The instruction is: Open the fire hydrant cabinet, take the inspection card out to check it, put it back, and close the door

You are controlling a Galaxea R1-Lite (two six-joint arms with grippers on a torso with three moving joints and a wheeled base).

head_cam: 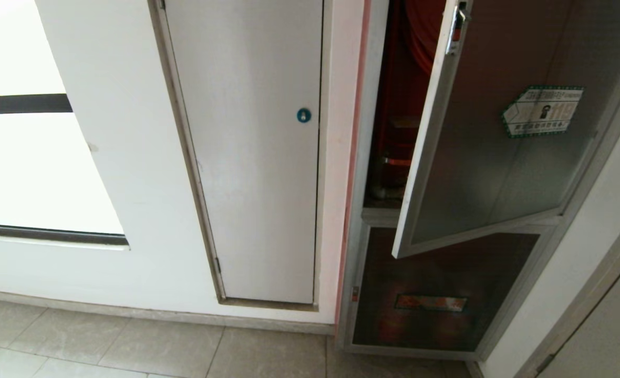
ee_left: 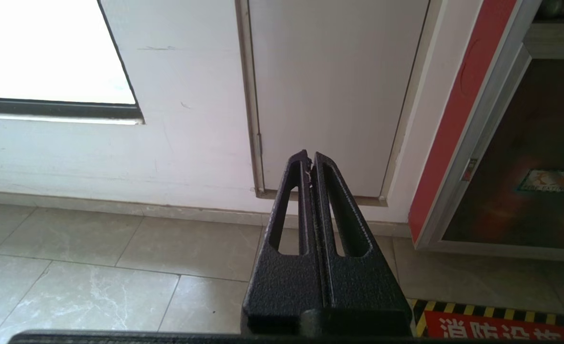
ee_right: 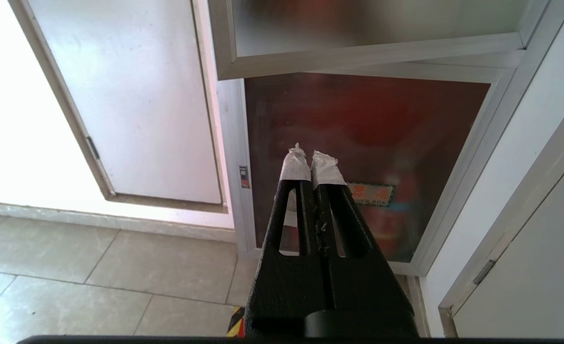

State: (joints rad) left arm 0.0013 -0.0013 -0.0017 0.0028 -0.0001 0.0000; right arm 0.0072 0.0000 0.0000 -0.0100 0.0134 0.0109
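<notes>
While the fire hydrant cabinet (head_cam: 389, 131) at upper right shows its door (head_cam: 494, 152) ajar and no inspection card, the right gripper (ee_right: 310, 157), jaws clenched empty like the parked left gripper (ee_left: 309, 160), should hook the door's free edge and swing wider.

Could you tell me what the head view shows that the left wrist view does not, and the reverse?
Only the head view shows the door swung ajar, its green-bordered sticker, the red cabinet interior and the blue round lock. Only the left wrist view shows the left hand, shut and empty, and a striped floor marking. Both show the white panel, window and lower glass panel.
</notes>
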